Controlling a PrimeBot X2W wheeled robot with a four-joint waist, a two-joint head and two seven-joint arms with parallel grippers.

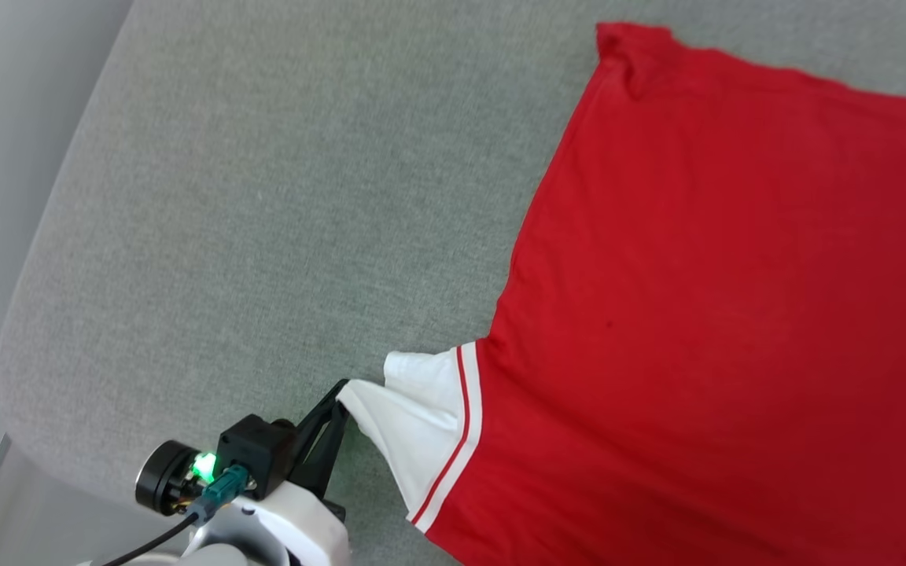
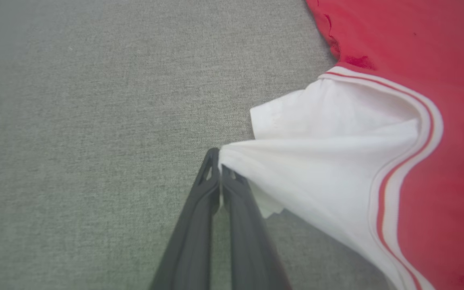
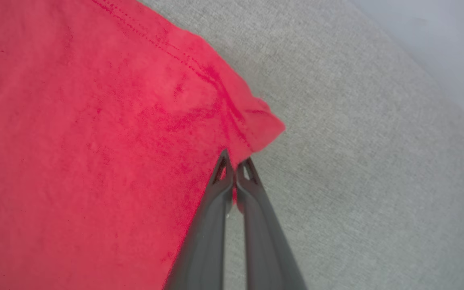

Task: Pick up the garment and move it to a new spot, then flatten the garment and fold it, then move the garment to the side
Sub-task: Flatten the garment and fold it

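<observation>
The left gripper (image 1: 340, 395) pinches the near-left white sleeve (image 2: 328, 153) of the bright red soft T-shirt (image 1: 697, 275). The right gripper (image 3: 236, 161) pinches a red hem corner (probably to tug it flat).

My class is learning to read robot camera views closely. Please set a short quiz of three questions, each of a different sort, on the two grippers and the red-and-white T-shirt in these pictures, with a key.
1. True or false: the left gripper pinches the red body of the garment.
2. Multiple choice: the right gripper is closed on A) a red edge near a hemmed corner, B) a collar, C) nothing at all.
3. Fill in the blank: the garment lies on a ____ fabric surface.

Key
1. False: it pinches the tip of the white sleeve.
2. A
3. grey
</observation>
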